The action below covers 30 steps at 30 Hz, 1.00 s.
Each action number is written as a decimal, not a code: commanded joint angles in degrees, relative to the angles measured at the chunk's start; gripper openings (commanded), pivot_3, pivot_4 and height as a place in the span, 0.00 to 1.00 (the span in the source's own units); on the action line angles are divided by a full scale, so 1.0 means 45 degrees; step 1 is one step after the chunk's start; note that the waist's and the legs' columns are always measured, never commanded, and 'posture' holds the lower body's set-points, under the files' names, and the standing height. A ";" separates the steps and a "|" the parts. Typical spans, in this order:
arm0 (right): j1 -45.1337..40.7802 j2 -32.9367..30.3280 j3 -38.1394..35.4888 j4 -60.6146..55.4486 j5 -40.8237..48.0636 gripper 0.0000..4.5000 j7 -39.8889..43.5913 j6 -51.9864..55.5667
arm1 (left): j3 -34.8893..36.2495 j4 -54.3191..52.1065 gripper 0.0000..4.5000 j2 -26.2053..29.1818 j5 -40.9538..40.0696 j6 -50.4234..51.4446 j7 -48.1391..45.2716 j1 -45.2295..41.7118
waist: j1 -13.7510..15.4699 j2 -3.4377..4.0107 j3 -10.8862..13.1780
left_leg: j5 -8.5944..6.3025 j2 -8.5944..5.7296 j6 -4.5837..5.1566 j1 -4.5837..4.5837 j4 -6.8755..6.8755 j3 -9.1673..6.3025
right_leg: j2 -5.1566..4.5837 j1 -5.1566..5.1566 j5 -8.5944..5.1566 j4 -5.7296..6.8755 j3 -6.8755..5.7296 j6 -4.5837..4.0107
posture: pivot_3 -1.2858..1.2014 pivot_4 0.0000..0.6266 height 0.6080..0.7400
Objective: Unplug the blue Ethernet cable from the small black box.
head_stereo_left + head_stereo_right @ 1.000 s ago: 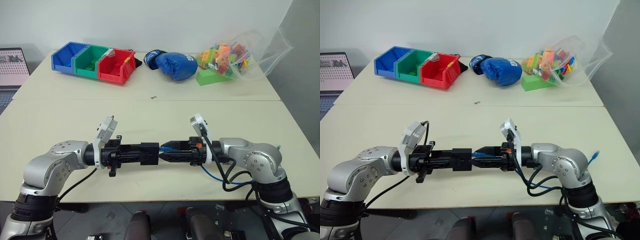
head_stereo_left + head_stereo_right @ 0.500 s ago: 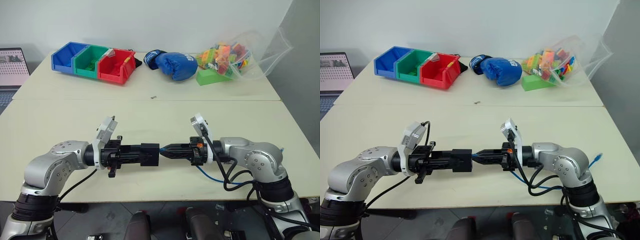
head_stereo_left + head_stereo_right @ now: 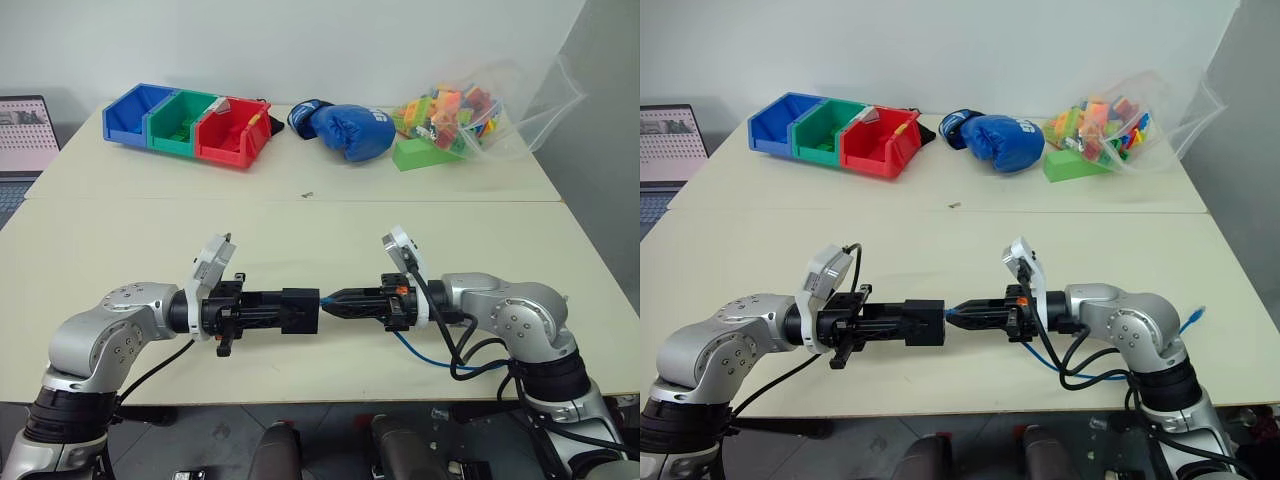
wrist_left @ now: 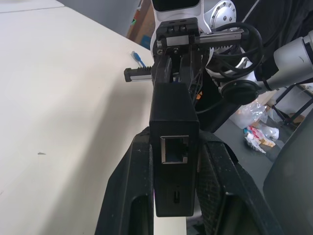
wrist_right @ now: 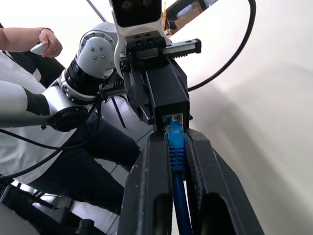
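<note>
Extraction was unfinished: the right gripper (image 5: 172,161) pinched the blue Ethernet cable (image 5: 175,147) at its plug, still seated in the small black box (image 4: 173,147), which the left gripper (image 4: 171,196) clamped above the desk.

The small black box (image 4: 173,147) looks like matt plastic with smooth faces, and its socket has a shiny metal rim. The blue Ethernet cable (image 5: 176,161) has a smooth, slightly glossy plastic jacket, ribbed behind the plug. The left end effector (image 3: 300,309) and the right end effector (image 3: 340,299) have black fingers with a finely textured, rubbery face. The counter (image 3: 300,230) is a matt, smooth cream surface. The storage bins (image 3: 185,123) are glossy hard plastic. The boxing glove (image 3: 345,130) has a soft leathery sheen. The bag (image 3: 500,100) of bricks is clear, crinkled film.
</note>
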 commanded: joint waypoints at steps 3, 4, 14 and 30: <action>0.0475 -0.0836 -0.0709 -0.0005 -0.0210 0.01 0.0098 -0.0331 | 0.0811 -0.0103 0.17 0.0393 -0.0047 -0.0272 0.0013 0.0370 | 0.0001 0.0003 0.0002 | 0.0000 0.0001 0.0001 0.0001 0.0000 0.0001 | 0.0000 -0.0004 0.0000 0.0000 0.0003 0.0000 | 0.52 0.24 1.00; 0.0504 -0.0885 -0.0730 0.0016 -0.0242 0.01 0.0103 -0.0381 | 0.0833 -0.0106 0.17 0.0404 -0.0051 -0.0272 0.0018 0.0392 | 0.0000 0.0003 0.0002 | 0.0000 0.0002 0.0000 0.0002 0.0000 0.0000 | 0.0001 -0.0004 0.0000 0.0000 0.0004 0.0000 | 0.52 0.24 1.00; -0.2521 0.0696 0.0640 0.6780 -0.8524 0.01 -0.6285 -0.7771 | 0.0981 0.0035 0.17 -0.0093 0.0180 -0.0421 0.1309 0.0203 | -0.0084 0.0018 0.0012 | 0.0004 -0.0001 0.0005 0.0006 0.0001 0.0035 | 0.0007 -0.0026 0.0013 0.0002 0.0026 0.0022 | 0.52 0.24 1.00; -0.1891 0.0275 0.0177 0.4891 -0.8789 0.68 -0.3469 -0.7513 | 0.0813 0.2178 0.17 -0.2652 0.3638 -0.3441 0.6062 -0.1430 | 0.0129 0.0028 0.0017 | 0.0003 -0.0007 0.0003 -0.0039 -0.0005 0.0019 | -0.0010 -0.0037 0.0034 -0.0004 0.0018 -0.0039 | 0.52 0.24 1.00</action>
